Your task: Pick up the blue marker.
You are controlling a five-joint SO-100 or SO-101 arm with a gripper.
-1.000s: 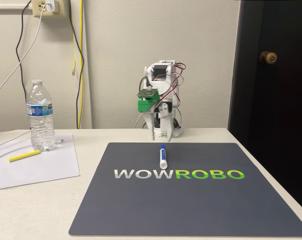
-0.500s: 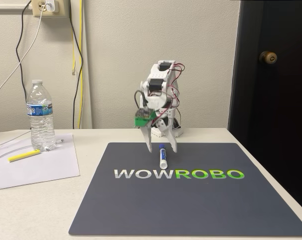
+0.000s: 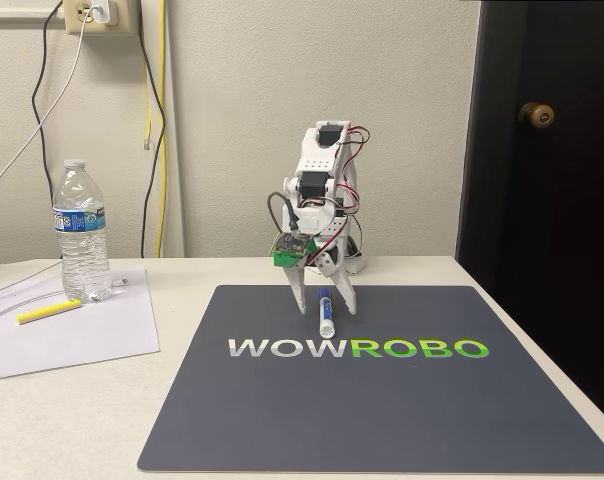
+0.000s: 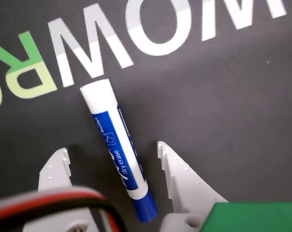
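So this looks like the approach/line-up step, right before the actual grab. The blue marker (image 3: 325, 313) is lying flat on the dark WOWROBO mat (image 3: 402, 400), just behind the lettering, cap end pointing back toward the arm's base. The gripper (image 3: 322, 305) is down low over it with one finger on each side. In the wrist view you can see the blue marker (image 4: 116, 150) running between the two white fingertips (image 4: 171, 159), a bit diagonal and sitting closer to the fingertip on the right of that view, blue cap down near the gripper's throat. The jaws are spread wide apart, way wider than the barrel, and as far as I can tell neither finger is touching the pen yet; nothing is held. Can't really tell whether the tips are already on the mat or just above it. My guess for the next move: drop the last little bit if needed, then squeeze shut on the barrel. Since it's off-centre and slightly skewed, the pen may roll or twist as the fingers close.
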